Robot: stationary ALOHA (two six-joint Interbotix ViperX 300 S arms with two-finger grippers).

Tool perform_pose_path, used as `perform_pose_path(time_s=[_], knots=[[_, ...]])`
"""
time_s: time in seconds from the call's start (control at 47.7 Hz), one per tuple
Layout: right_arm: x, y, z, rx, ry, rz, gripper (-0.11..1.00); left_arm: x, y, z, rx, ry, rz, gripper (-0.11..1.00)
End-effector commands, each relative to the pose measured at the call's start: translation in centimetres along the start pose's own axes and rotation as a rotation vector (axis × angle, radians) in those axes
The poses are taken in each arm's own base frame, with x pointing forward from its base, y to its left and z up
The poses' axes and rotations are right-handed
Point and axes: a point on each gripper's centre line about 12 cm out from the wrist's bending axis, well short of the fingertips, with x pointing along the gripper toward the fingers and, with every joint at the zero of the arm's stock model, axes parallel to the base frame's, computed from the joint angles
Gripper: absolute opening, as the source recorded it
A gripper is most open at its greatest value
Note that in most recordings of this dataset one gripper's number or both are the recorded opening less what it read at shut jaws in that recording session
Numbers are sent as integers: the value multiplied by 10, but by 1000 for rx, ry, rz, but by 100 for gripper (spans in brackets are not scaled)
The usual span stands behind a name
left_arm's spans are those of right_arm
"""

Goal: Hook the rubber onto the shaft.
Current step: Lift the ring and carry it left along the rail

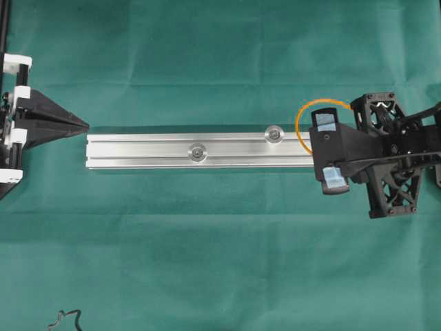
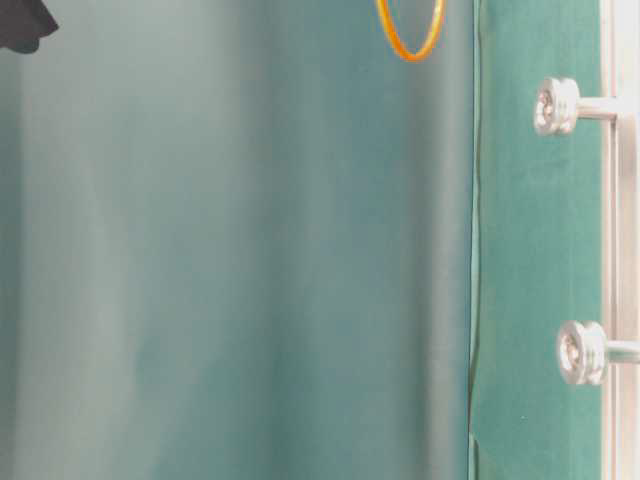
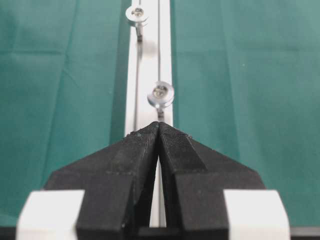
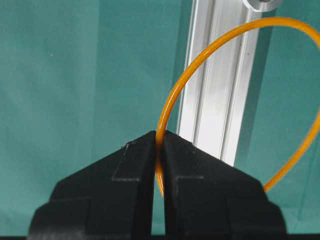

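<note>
Item one, your right gripper (image 4: 159,137): jaws pressed together on the rubber (image 4: 200,60), pinching one strand of the orange loop at the very tips. In the right wrist view the rest of the loop stands open in a wide arc beyond the tips, over the silver rail (image 4: 220,100). In the overhead view the right gripper (image 1: 329,148) sits at the rail's right end, and the rubber (image 1: 301,121) shows as an orange curve bulging out past the black housing, over the rail's end and the cloth above it.

Item two, the rail (image 1: 151,152): a long grooved aluminium bar lying across the middle of the green cloth (image 1: 220,262). Two shafts stand on it, the nearer shaft (image 1: 275,134) close to the loop, the farther shaft (image 1: 198,152) toward the rail's middle. You can tell from these views that the loop touches neither one.

Item three, your left gripper (image 3: 159,127): fingers closed tip to tip, holding nothing, pointed along the rail just off its left end.

Item four: a dark cable (image 1: 65,321) at the bottom left edge of the cloth.
</note>
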Motion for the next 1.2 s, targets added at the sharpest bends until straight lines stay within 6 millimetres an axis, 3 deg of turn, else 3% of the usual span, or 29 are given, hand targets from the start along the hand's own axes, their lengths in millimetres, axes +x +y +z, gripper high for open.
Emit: perform_pose_path(time_s=[0.0,0.231,0.839,1.174], knots=[[-12,1,5,0,-38,7,6,-2,0,12,1,-28,1,0],[-8,3,13,-2,-38,5,6,-2,0,11,1,-26,1,0],[18,8,72,-33,-86,-27,6,-2,0,12,3,-28,1,0],[22,10,83,-30,-91,-25,6,-2,0,12,1,-28,1,0]])
